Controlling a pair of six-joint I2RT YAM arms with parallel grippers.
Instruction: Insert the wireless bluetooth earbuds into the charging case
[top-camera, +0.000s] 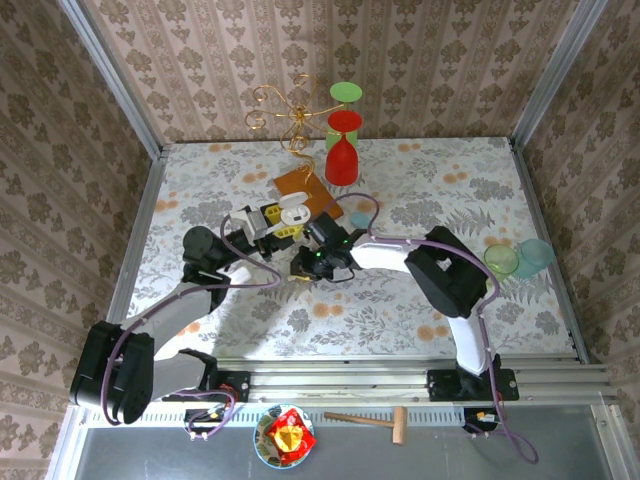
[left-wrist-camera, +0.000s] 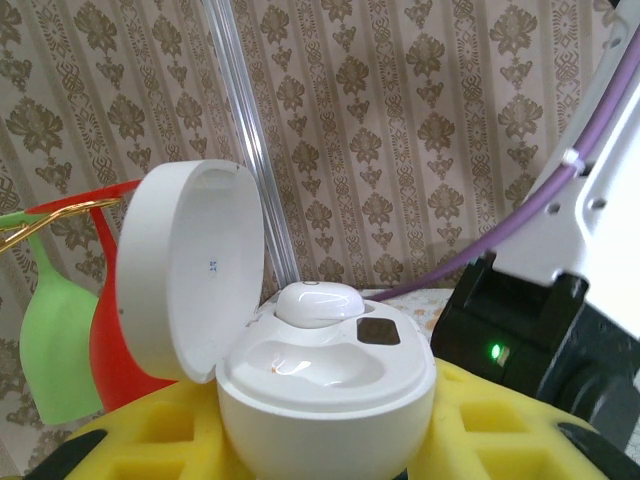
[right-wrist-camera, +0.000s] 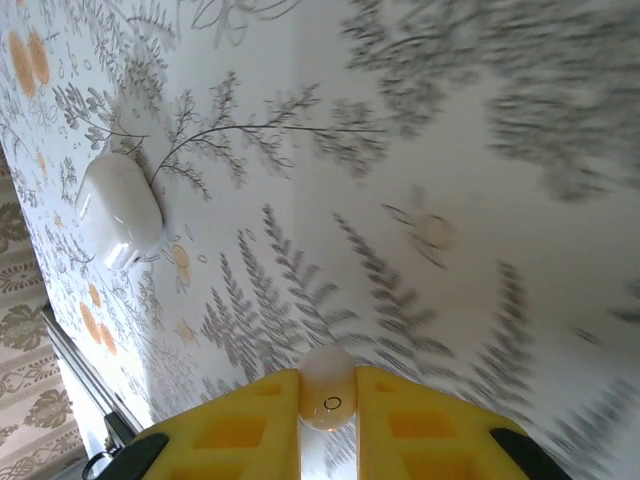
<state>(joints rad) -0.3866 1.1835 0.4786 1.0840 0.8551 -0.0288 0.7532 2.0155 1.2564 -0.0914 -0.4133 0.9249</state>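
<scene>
My left gripper (left-wrist-camera: 325, 432) is shut on the white charging case (left-wrist-camera: 325, 385), whose lid (left-wrist-camera: 190, 270) stands open to the left. One white earbud (left-wrist-camera: 318, 303) sits in the far socket; the near socket (left-wrist-camera: 300, 362) is empty. My right gripper (right-wrist-camera: 327, 402) is shut on a second white earbud (right-wrist-camera: 327, 385), pinched between the yellow fingers (right-wrist-camera: 240, 425) above the patterned tablecloth. From above, the left gripper (top-camera: 278, 224) with the case (top-camera: 297, 212) is mid-table, and the right gripper (top-camera: 305, 268) hangs just in front of it.
A pale pebble-shaped case (right-wrist-camera: 120, 210) lies on the cloth. A light blue piece (top-camera: 358, 217) rests beside an orange mat (top-camera: 305, 185). Red (top-camera: 343, 150) and green (top-camera: 346, 95) goblets and a gold wire stand (top-camera: 290, 115) are at the back. Two cups (top-camera: 518, 258) stand far right.
</scene>
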